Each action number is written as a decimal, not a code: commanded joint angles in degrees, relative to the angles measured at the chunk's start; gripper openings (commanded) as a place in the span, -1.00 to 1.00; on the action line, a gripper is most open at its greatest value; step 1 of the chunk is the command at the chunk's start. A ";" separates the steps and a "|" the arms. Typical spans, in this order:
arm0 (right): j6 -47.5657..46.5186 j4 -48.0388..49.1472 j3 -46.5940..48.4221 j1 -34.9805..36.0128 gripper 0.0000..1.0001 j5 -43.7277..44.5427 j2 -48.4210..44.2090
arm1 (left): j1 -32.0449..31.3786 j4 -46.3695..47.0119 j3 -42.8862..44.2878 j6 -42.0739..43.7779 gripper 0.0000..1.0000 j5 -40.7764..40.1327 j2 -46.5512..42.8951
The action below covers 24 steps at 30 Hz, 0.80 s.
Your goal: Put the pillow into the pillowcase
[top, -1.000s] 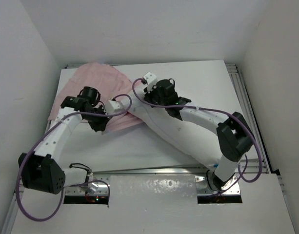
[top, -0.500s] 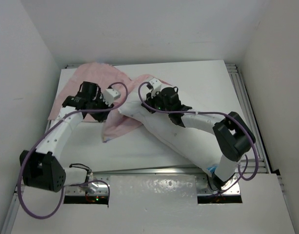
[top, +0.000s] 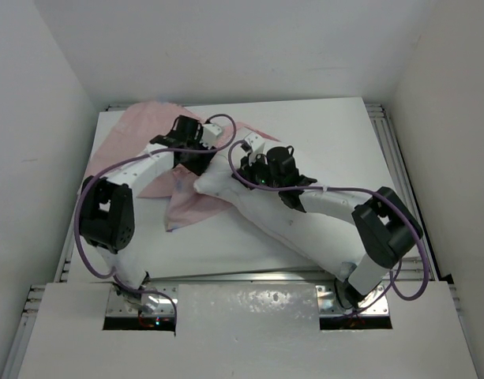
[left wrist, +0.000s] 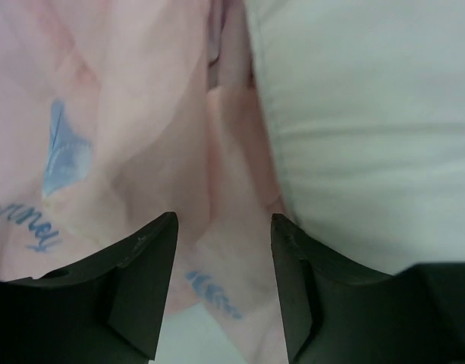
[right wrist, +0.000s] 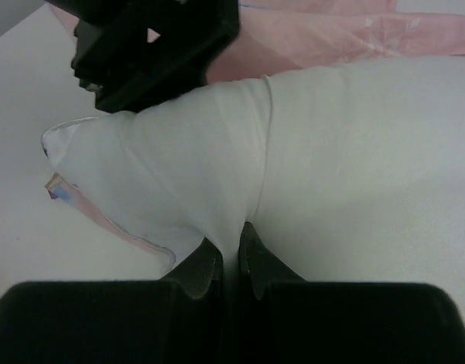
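Nearest the arm bases, the pillow [top: 261,212] is being shown on the white table [top: 328,126], lying diagonally from the near right toward the centre, with the right arm stretched over it. At its far left corner a fold of the white fabric is being pinched by the right gripper [right wrist: 232,254], whose jaws are pressed almost together on the cloth, and the corner is being drawn up into a peak. A thin pink edge is being exposed just under that corner in the right wrist view. Just beyond, the left gripper [left wrist: 224,258] is being held over the line where pillow and pillowcase meet; its jaws are standing moderately apart and nothing is being clamped between them, pink cloth with pale blue print being seen below the gap and white pillow fabric to the right. Farthest from the bases, the pillowcase [top: 190,201] is being shown pale pink side out, spread loosely and creased from the table's far left corner toward the centre, one flap reaching forward beside the pillow's corner; whether any of the pillow is being covered by it cannot be told
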 commanded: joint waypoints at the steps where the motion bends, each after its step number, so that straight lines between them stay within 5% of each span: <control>1: -0.78 -6.68 -1.87 -0.87 -1.00 -1.55 -1.21 | -1.77 6.04 3.65 -1.79 0.00 -5.35 2.02; 11: -2.19 -7.12 -1.78 -0.87 -1.00 -1.11 -1.48 | -1.86 8.94 6.91 -5.31 -0.39 -17.24 9.06; 14: -2.54 -7.38 -1.70 -0.87 -1.00 -1.11 -1.48 | -1.86 8.95 7.26 -5.14 -0.64 -16.81 9.15; 15: -2.54 -7.47 -1.70 -0.87 -1.00 -1.02 -1.48 | -1.86 8.86 7.26 -5.14 -0.96 -16.72 9.15; 24: -4.21 -8.00 -1.08 -0.87 -1.00 1.34 -1.92 | -1.60 3.24 7.62 -3.38 -1.00 -12.32 -1.73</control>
